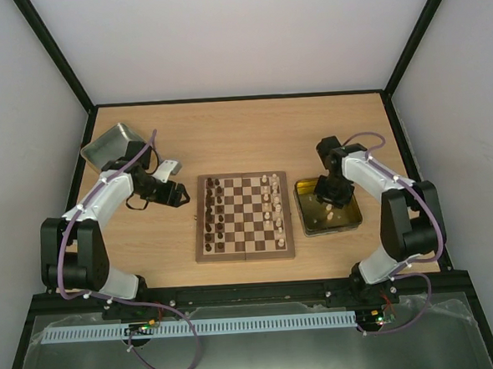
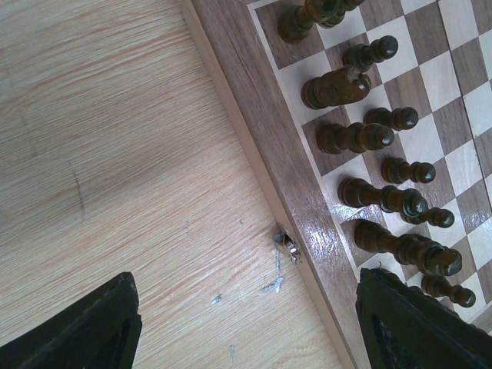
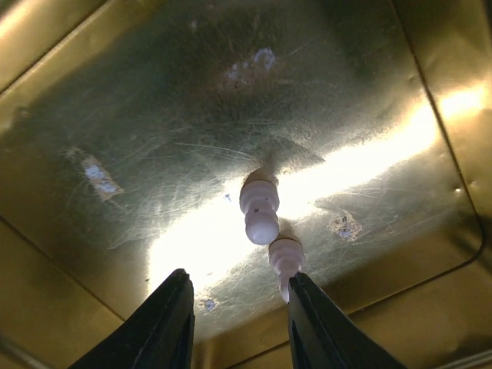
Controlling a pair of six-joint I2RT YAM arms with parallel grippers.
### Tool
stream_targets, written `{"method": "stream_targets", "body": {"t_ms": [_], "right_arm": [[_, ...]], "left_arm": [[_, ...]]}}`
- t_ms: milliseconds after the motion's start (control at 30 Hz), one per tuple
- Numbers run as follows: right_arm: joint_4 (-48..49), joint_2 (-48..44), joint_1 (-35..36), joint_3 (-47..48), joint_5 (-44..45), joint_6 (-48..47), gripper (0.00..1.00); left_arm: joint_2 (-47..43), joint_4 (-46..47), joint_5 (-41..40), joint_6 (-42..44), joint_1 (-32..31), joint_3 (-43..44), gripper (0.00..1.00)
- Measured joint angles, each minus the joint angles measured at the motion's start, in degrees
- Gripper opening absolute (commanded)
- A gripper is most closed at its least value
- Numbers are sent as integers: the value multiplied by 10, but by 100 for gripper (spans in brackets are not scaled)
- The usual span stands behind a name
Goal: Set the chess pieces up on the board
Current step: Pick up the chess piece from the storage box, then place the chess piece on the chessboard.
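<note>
Two files of dark brown chessmen [image 1: 218, 211] are seen from above along the left side of the board [image 1: 246, 253], and cream chessmen [image 1: 277, 203] are ranged along its right side; whether that side is complete cannot be told at this size. The board is laid in the middle of the table [image 1: 227, 135]. The left gripper [image 1: 178, 194] is held just left of the board. The right gripper [image 1: 337, 194] is held low over the yellow tray [image 1: 357, 219], which is set just right of the board. A silver tin [image 1: 110, 143] is placed at the far left corner.

From the left wrist, the fingers [image 2: 77, 330] are shown spread wide with only bare table between them, and nothing is gripped. The board's border and its small latch [image 2: 287, 246] are seen ahead and to the right, with the dark men standing beyond.

From the right wrist, two loose cream pieces [image 3: 260, 207] are found on the tray floor. The jaws are parted and nothing is clasped between them. The nearer piece [image 3: 284, 261] is seen against the tip of the finger [image 3: 315, 330] on the right of that view, not in the gap. It is therefore judged that the gripper must be shifted sideways toward that finger before closing. Both pieces are drawn out lengthwise toward the camera, roughly along the fingers' own line; whether they are upright or tipped cannot be told. The right arm is plainly the nearer one for this pick, the left arm being well apart across the board.
</note>
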Motion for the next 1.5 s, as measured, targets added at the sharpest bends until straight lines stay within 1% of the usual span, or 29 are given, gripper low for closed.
{"method": "stream_targets", "body": {"t_ms": [233,333,467,600,800,967,1067,1200,1400,1500], "right_arm": [[23,25,-11,-16,-3,-9,32],[34,32,-21,-19,-2,-10,29],[48,44,-33,-23,-2,-12,12],[57,56,-36,-25,-9,-14,3],[55,50,-37,-25,-12,-20,2],[15,-9,-20,-17,10,-24,3],[-22,-44,31,16,24,-18,2],[-63,-67,150,74,38,12,2],[-94,-60,319,115,39,76,3],[-95,-36,378,120,35,103,4]], "left_arm": [[0,0,0,0,-1,0,77],[0,0,0,0,-2,0,77],[1,0,0,0,-2,0,77],[4,0,0,0,-2,0,77],[6,0,0,0,-2,0,77],[6,0,0,0,-2,0,77],[6,0,0,0,-2,0,77],[6,0,0,0,-3,0,77],[6,0,0,0,-5,0,77],[6,0,0,0,-6,0,77]]}}
